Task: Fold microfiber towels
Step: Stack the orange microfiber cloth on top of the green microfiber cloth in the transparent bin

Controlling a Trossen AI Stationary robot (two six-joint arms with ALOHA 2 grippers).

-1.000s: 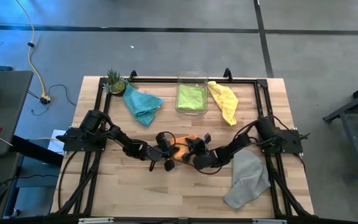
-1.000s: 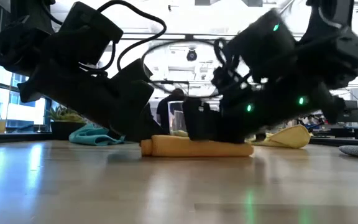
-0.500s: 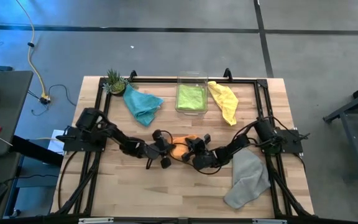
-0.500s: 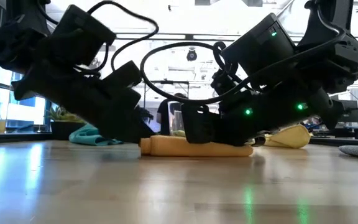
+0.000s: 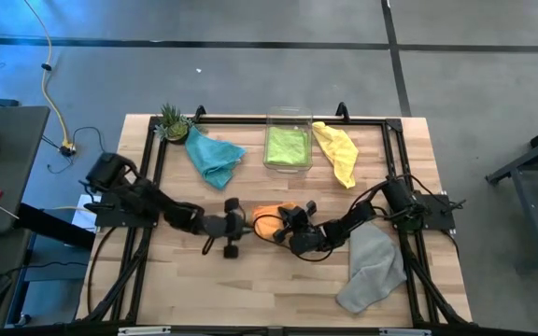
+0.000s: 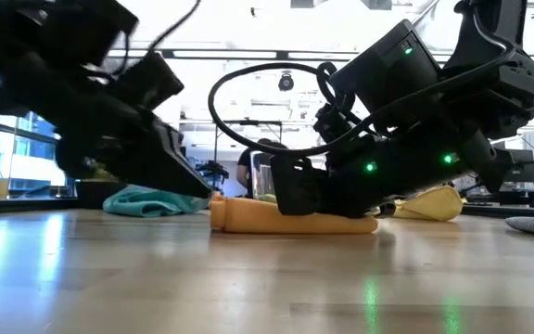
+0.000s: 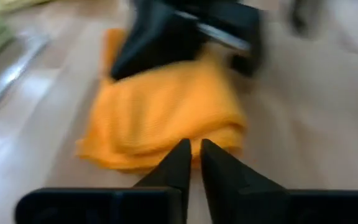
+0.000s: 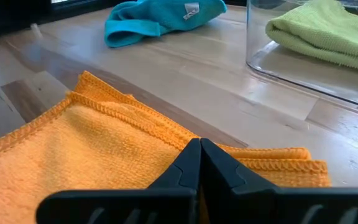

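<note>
Your right gripper rests pressed together on the orange towel at mid-worktop, likely pinning the fold flat. Your left gripper sits just beside the towel's edge, fingers a narrow slit apart and holding nothing. The orange towel is a thick folded pad with stitched hems. The lime green towel lies folded in the clear plastic bin; teal, yellow and grey towels lie crumpled.

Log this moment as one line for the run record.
stage: folding orange microfiber towel mid-table | right tool: shut, on towel | left tool: off towel's left edge | lime green towel: in clear plastic bin
</note>
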